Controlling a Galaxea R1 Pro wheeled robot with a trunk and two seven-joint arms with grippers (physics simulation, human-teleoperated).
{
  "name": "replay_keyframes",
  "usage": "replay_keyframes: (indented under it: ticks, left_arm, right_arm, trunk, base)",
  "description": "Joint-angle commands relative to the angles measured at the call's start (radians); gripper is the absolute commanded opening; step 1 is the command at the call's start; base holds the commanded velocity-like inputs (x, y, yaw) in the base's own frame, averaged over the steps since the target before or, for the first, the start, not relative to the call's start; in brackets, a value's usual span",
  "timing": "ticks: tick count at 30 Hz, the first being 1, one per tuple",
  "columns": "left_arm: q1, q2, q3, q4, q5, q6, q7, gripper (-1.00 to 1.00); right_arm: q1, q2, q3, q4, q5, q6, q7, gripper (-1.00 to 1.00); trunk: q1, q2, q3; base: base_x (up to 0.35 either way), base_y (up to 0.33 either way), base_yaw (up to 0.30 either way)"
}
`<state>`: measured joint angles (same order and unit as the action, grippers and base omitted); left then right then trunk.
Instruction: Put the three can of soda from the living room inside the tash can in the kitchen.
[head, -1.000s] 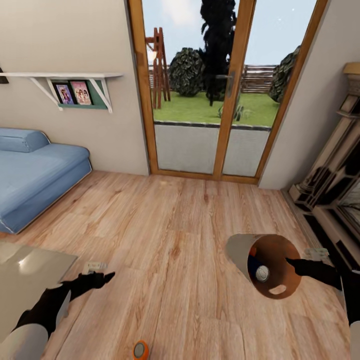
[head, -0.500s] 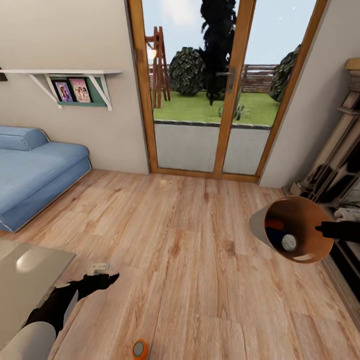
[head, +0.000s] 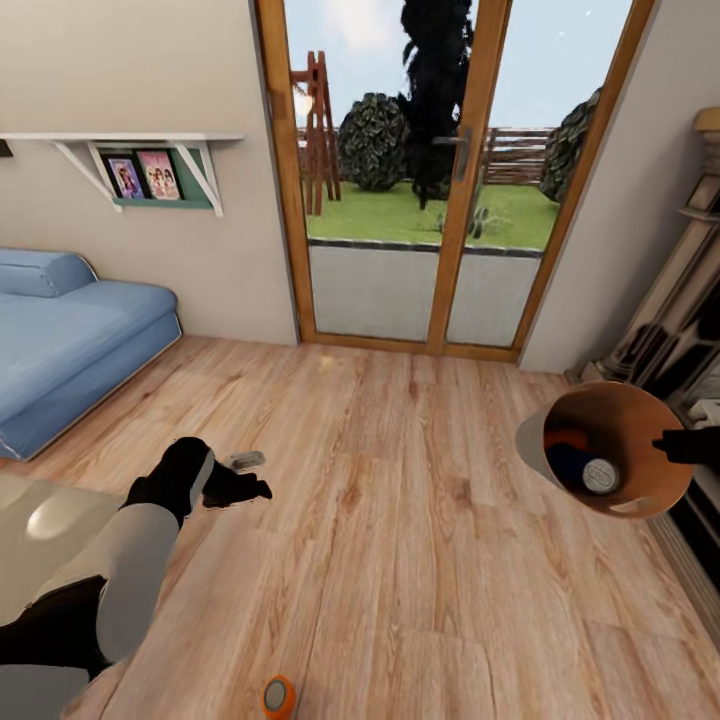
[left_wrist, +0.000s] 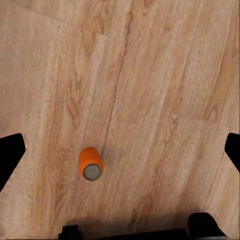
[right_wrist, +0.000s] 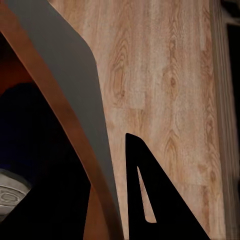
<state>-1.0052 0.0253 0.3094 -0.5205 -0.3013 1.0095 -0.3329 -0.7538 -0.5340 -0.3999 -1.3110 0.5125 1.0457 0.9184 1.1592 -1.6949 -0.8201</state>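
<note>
My right gripper (head: 668, 447) pinches the trash can (head: 560, 425) rim, keeping it aloft and tilted; an orange can (head: 566, 437) and a blue can (head: 598, 474) lie inside. My left gripper (left_wrist: 120, 150) hangs spread above the third soda can (left_wrist: 91, 164), upright on the floor (head: 400, 520). Recommended: centre the fingers over it, descend straight, then close. Its lower body is cut off in the head view.

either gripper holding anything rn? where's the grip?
The right gripper holds the grey tapered trash can with brown-orange inside by its rim, one finger outside the wall. The left gripper holds nothing; the orange soda can stands on the wood floor.
</note>
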Motion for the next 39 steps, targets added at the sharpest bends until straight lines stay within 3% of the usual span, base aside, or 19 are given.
replay_keyframes:
  ticks: [1,4,11,19,26,39]
  left_arm:
    - [-0.015,-0.001,-0.006,0.002,-0.010,0.017,0.003,1.00]
    - [-0.056,-0.001,-0.022,0.036,-0.032,0.038,0.007,1.00]
    - [-0.082,-0.004,-0.031,0.128,-0.046,0.038,0.012,1.00]
    - [-0.084,-0.005,-0.034,0.142,-0.049,0.038,0.016,1.00]
    - [-0.084,-0.005,-0.034,0.136,-0.047,0.038,0.018,1.00]
    - [-0.083,-0.007,-0.032,0.133,-0.046,0.038,0.025,1.00]
  right_arm:
    - [-0.004,-0.003,0.000,-0.001,-0.006,0.002,0.001,-1.00]
    - [-0.012,-0.017,0.001,0.001,0.002,0.002,0.001,-1.00]
    - [-0.019,-0.030,0.001,0.001,0.008,0.002,0.001,-1.00]
    - [-0.035,-0.033,0.002,-0.001,0.018,0.002,0.001,-1.00]
    - [-0.049,-0.029,0.002,-0.002,0.094,0.002,0.007,-1.00]
    - [-0.054,-0.024,0.033,-0.003,0.113,0.002,0.018,-1.00]
  trunk:
    - [0.004,-0.007,-0.003]
    - [0.015,-0.028,-0.013]
    - [0.042,-0.077,-0.042]
    - [0.073,-0.133,-0.079]
    - [0.100,-0.182,-0.112]
    - [0.150,-0.273,-0.173]
  base:
    - [0.000,0.000,0.000]
    - [0.000,0.000,0.000]
    - [0.000,0.000,0.000]
    - [0.000,0.000,0.000]
    - [0.000,0.000,0.000]
    - [0.000,0.000,0.000]
